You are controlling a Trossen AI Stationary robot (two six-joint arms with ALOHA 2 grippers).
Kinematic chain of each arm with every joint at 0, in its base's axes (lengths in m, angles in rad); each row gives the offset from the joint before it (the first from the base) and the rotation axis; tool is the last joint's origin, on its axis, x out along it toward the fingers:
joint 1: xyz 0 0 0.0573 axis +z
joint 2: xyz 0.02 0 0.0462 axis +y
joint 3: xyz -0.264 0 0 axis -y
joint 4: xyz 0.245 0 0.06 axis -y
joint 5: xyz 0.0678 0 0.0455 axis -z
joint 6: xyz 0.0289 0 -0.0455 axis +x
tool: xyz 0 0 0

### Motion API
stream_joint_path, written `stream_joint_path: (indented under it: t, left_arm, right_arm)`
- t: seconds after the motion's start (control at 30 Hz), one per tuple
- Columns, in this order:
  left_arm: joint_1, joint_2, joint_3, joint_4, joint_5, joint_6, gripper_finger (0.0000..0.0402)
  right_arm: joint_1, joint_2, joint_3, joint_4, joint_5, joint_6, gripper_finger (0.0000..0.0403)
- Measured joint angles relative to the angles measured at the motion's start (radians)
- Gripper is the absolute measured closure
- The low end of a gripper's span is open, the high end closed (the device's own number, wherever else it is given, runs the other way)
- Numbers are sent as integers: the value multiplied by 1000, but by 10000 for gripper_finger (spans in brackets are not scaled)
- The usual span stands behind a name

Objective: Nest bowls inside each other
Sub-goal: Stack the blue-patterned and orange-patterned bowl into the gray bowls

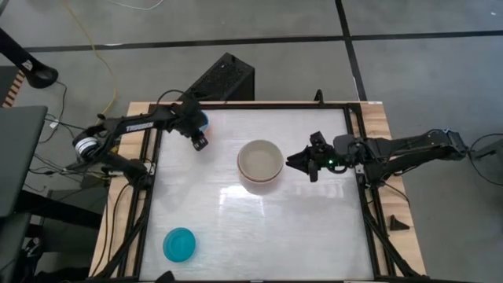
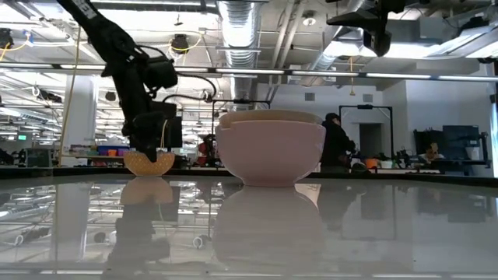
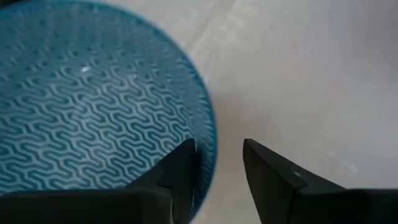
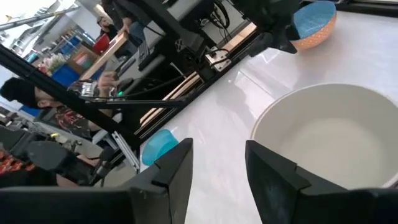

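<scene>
A small bowl (image 3: 93, 106), teal with a wave pattern inside and orange-tan outside (image 2: 149, 162), stands on its base at the table's far left (image 1: 203, 119). My left gripper (image 3: 217, 146) points down at its rim (image 3: 210, 134), open, one finger over the inside and one outside; whether they touch I cannot tell. In the middle stands a nested stack of larger bowls (image 1: 260, 165), pale pink outside (image 2: 271, 152) and grey-beige inside (image 4: 329, 143). My right gripper (image 1: 302, 161) hangs open, raised, just right of the stack. A light blue bowl (image 1: 180, 244) sits near the front left corner.
A black frame (image 1: 153, 181) runs along the table's left, far and right edges. A black box (image 1: 224, 79) stands on the floor beyond the far edge. The white tabletop (image 1: 306, 236) lies bare in front of the stack. People show in the room behind (image 2: 336, 140).
</scene>
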Motion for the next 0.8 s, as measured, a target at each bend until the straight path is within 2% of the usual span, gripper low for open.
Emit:
stream_joint_path:
  t: [0.1,0.23,0.37,0.5,0.6,0.8]
  left_arm:
    - [0,28,9,-3,-4,-18,312]
    - [-1,28,13,4,57,-47,386]
    - [-4,-4,14,3,126,-109,394]
    - [-27,-76,11,6,285,-195,398]
    - [-64,-146,9,59,360,-283,399]
    - [-270,-252,10,210,316,-460,400]
  right_arm:
    - [2,0,0,0,0,4,226]
    - [1,0,0,-5,0,12,226]
    - [1,0,0,-30,0,10,226]
    - [1,0,0,-117,2,9,226]
    - [2,-12,-13,-133,21,-12,226]
    - [33,-137,-156,20,124,-30,226]
